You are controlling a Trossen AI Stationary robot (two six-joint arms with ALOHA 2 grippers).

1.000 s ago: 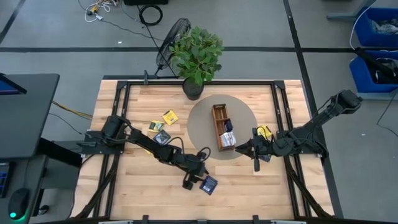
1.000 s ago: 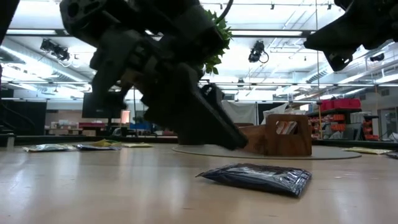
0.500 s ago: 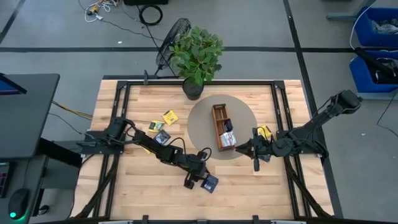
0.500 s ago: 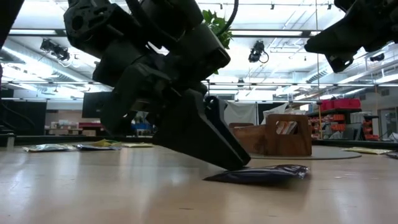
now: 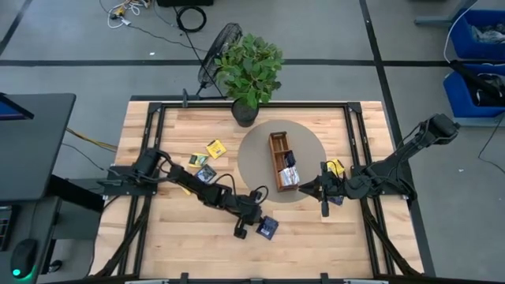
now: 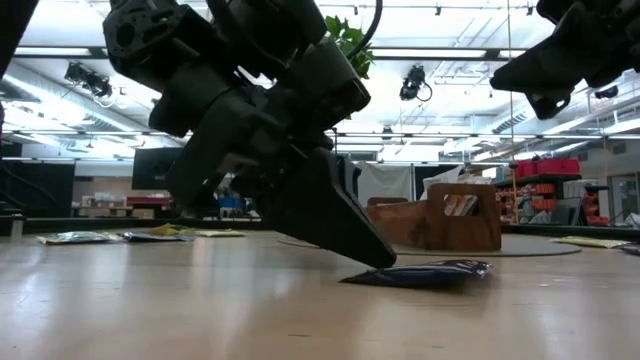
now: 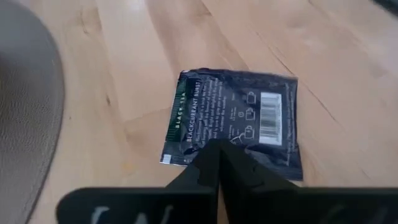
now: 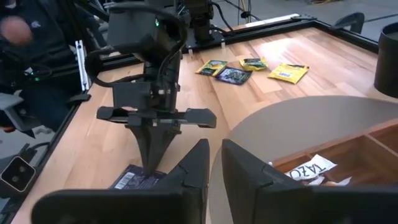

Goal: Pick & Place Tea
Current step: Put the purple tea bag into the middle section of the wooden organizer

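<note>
Pinching down at the front of the desk [image 5: 173, 237], the left pincer [image 7: 217, 155] has its fingers closed together on the near edge of a dark navy tea sachet [image 7: 233, 118], which lies flat on the wood just off the round grey mat [image 5: 256, 154]. Over by the wooden tray [image 5: 282, 160], the right pincer [image 8: 212, 158] hovers with its fingers slightly apart, holding nothing. Other sachets [image 5: 205, 158] lie farther back, left of the mat.
</note>
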